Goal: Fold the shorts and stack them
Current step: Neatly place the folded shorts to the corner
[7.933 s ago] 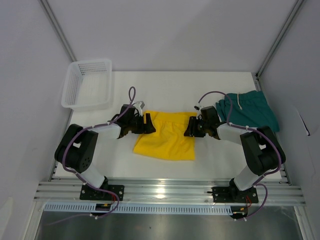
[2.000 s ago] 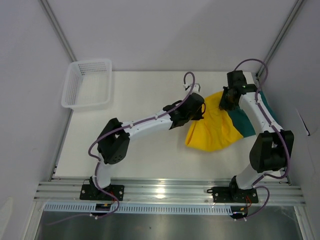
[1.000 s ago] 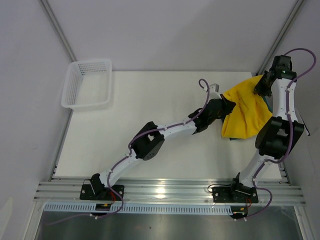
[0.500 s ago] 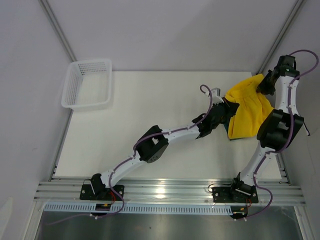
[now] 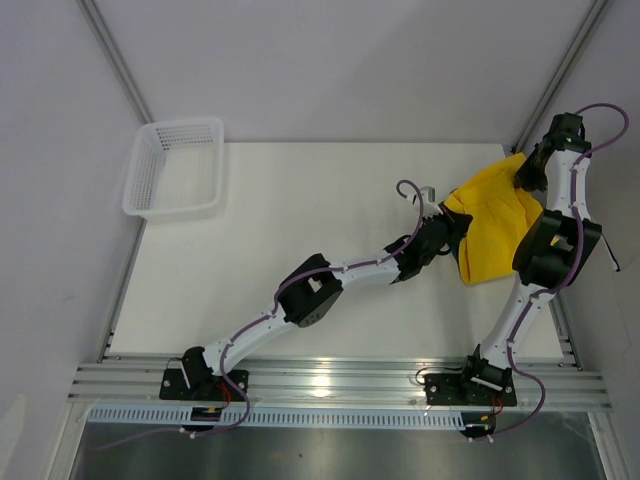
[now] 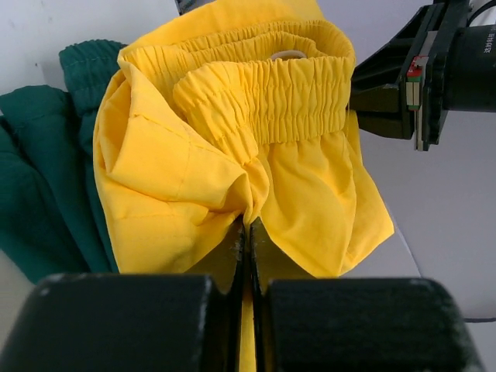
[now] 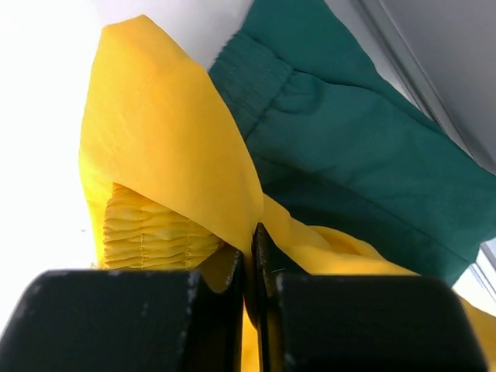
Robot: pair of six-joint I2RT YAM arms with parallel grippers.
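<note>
Draping over the teal-green shorts [image 6: 43, 178] at the desk's [image 5: 300, 200] two o'clock corner, the yellow shorts [image 5: 492, 222] hang bunched between my two arms. I see the left fingers [image 6: 249, 256] clamped on a yellow fold at nine o'clock of the cloth, the right fingers [image 7: 254, 256] clamped on its one o'clock edge. White mesh basket [image 5: 177, 168] sits well apart at ten o'clock.

Bright yellow shorts [image 6: 232, 155], their gathered waistband the same yellow, lie over dark teal-green shorts [image 7: 349, 155] on a white bench [image 5: 300, 200]. A white mesh basket [image 5: 175, 170] sits at the far left corner. Both arms are white with black joints and purple cables; the left pincer [image 6: 249, 256] and right pincer [image 7: 254, 256] are black.
</note>
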